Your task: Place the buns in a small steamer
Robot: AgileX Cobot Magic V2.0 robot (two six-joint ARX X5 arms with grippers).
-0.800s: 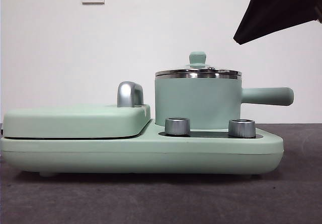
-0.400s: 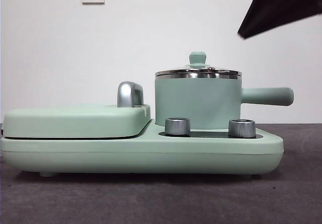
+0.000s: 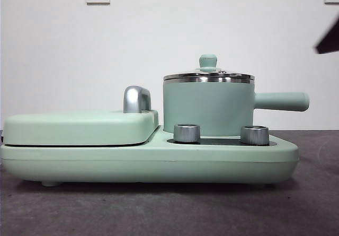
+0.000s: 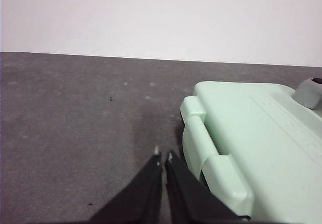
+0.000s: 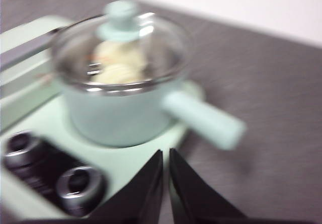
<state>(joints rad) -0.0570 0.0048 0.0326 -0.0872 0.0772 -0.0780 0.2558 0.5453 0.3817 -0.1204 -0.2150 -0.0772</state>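
Only the blurred right wrist view showed the buns (image 5: 116,63) inside the lidded small steamer (image 3: 207,107). The right gripper (image 5: 165,156) and left gripper (image 4: 162,157) had jaws closed, empty.

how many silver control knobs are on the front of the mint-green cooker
2: one round silver knob below the mint-green steamer pot's left side, the other under its long handle. None seem hidden.
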